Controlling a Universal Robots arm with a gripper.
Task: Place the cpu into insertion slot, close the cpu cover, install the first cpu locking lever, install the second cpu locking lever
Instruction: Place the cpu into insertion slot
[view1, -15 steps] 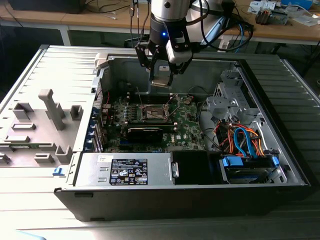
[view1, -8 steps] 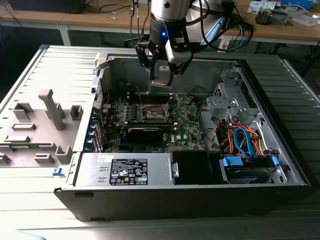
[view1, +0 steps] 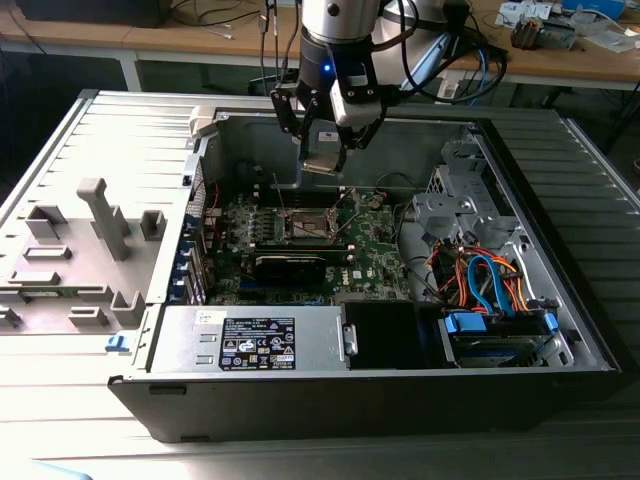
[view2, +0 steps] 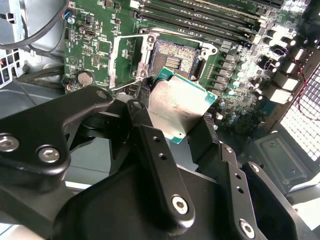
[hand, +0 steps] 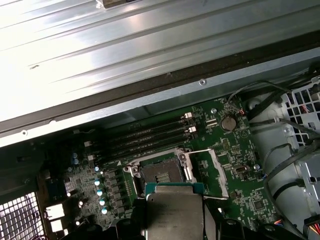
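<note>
Gripping the cpu (view2: 177, 107) by two opposite edges, the gripper (view2: 172, 120) holds it tilted just above the insertion slot (view2: 172, 60), clear of it, inside an open computer case (view1: 350, 405) lying on a ribbed metal counter (view1: 110, 140). The cpu cover (hand: 219, 174) lies swung open beside the insertion slot, whose contacts are exposed. Memory slots (hand: 145, 137) run along one side of the insertion slot, a coin cell (hand: 228, 122) sits near the cpu cover, and orange and blue cables (view1: 485, 280) bunch well apart at the exterior view's right.
</note>
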